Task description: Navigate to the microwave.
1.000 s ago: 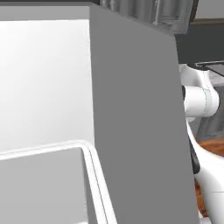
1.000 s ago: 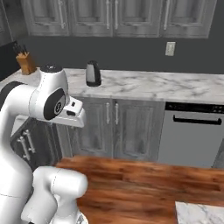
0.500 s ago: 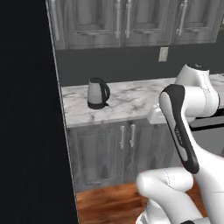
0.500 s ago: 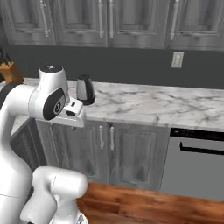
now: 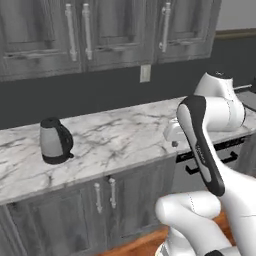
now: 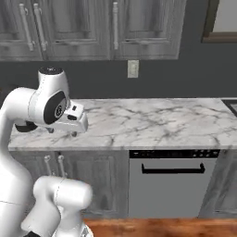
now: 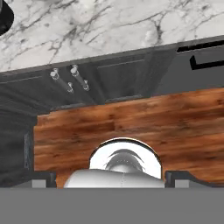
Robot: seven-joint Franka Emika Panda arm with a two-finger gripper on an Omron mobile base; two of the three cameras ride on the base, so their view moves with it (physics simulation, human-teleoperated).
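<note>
The microwave is out of view. My gripper (image 6: 63,132) hangs off the folded white arm in front of the marble counter (image 6: 152,122), fingers pointing down toward the floor. In the left base view the gripper (image 5: 174,142) sits just right of the counter's middle. The hand view has the gripper (image 7: 112,180) open, with its two dark fingertips (image 7: 43,179) far apart and nothing between them.
A grey and black kettle (image 5: 55,141) stands on the counter's left part. A wall outlet (image 6: 133,69) sits under grey upper cabinets (image 5: 80,30). A dishwasher (image 6: 173,183) is built in below the counter, beside cabinet doors (image 7: 118,81). Wooden floor (image 7: 144,118) lies in front.
The whole picture has swung: the base has moved rightward along the counter. The big grey block close on the left is gone, and the kettle has slid to the left.
</note>
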